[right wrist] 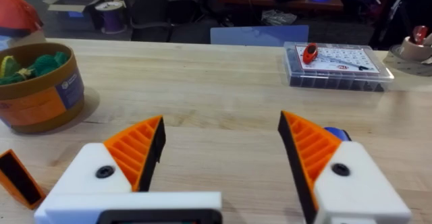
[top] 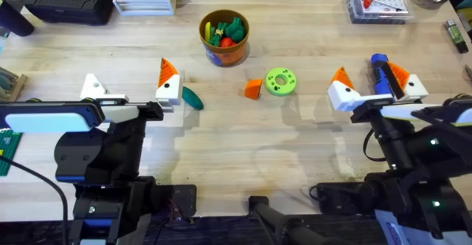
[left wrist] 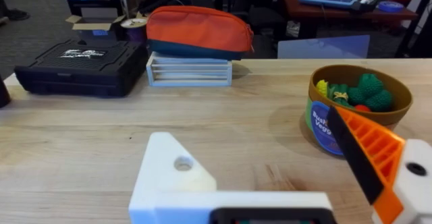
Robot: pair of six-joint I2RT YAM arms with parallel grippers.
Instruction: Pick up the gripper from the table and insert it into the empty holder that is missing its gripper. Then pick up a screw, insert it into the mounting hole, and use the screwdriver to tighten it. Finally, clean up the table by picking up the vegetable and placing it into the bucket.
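We count one loose orange ribbed wedge gripper (top: pixel 253 89), one bare white holder (top: pixel 93 87); both jaws released, grasping nothing, on the plank bench (top: pixel 243 149).

Both arms reach forward, low and level. The left pincer (top: pixel 130 91) and the right pincer (top: pixel 377 88) both stand spread wide.
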